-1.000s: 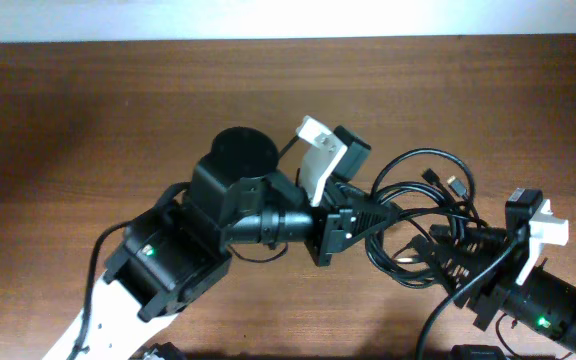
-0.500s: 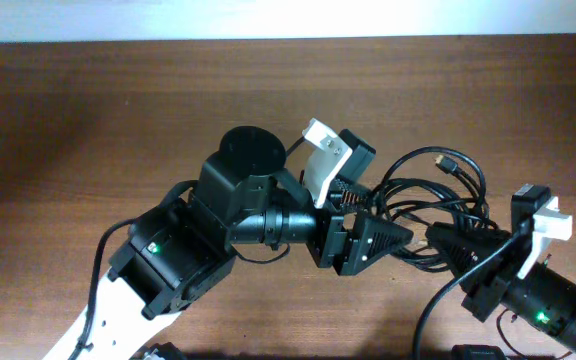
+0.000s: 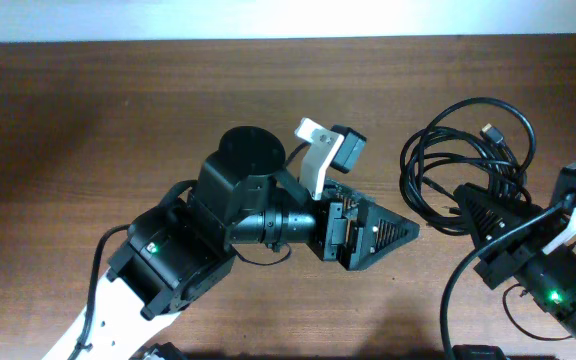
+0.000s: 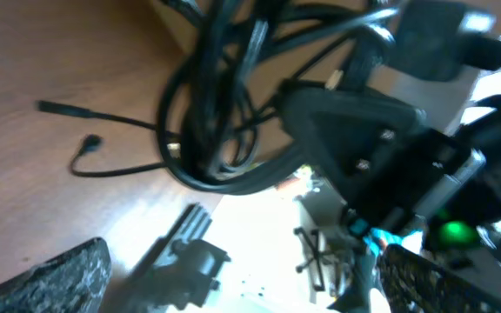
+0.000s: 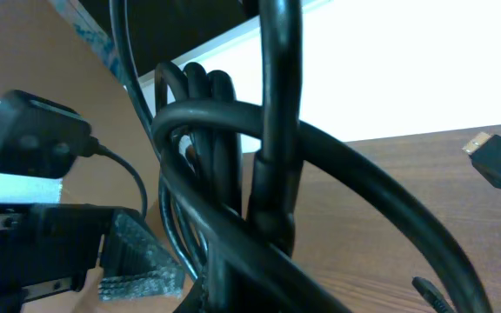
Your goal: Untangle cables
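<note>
The cables (image 3: 468, 160) are a bundle of thin black loops at the right of the table, with a plug end (image 3: 488, 130) sticking up inside them. My right gripper (image 3: 465, 208) is shut on the bundle's lower part. In the right wrist view the cables (image 5: 268, 174) fill the middle of the frame and hide most of my jaws. My left gripper (image 3: 406, 230) stands open, left of the bundle and apart from it, with nothing between its fingers (image 4: 59, 278). In the left wrist view the cables (image 4: 207, 113) hang ahead, with two loose ends (image 4: 90, 143) above the wood.
The left arm's black body (image 3: 248, 210) crosses the middle of the brown table (image 3: 88, 120). A white-topped camera mount (image 3: 318, 150) stands behind the left gripper. The table's far edge (image 3: 268, 40) meets a white wall.
My left gripper has opened and let go of the cables. My right gripper has shut on the bundle and pulled it right, away from the left gripper.
</note>
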### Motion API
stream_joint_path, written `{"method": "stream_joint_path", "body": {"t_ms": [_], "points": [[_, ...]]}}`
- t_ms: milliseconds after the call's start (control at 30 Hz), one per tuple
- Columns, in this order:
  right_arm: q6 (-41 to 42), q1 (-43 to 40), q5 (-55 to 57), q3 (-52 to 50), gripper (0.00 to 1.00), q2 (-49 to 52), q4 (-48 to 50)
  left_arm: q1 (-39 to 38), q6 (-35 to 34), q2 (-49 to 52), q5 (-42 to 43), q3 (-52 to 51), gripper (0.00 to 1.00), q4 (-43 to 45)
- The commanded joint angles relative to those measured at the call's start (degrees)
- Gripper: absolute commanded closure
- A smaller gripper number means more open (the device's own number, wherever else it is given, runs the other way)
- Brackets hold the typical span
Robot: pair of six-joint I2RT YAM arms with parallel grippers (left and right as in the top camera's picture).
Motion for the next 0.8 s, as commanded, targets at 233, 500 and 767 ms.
{"method": "stream_joint_path", "body": {"t_ms": [233, 500, 767], "points": [[2.97, -0.07, -4.55, 0.50, 0.96, -0.20, 2.78, -0.22, -1.53, -0.17, -2.49, 1.16, 0.01, 3.19], [4.98, -0.07, -8.02, 0.50, 0.96, -0.20, 2.99, -0.22, -1.07, -0.17, -8.48, 1.16, 0.25, 3.17], [2.82, -0.07, -8.02, 0.46, 0.96, -0.20, -0.07, -0.22, -1.05, -0.74, -9.73, 1.16, 0.30, 8.83]]}}
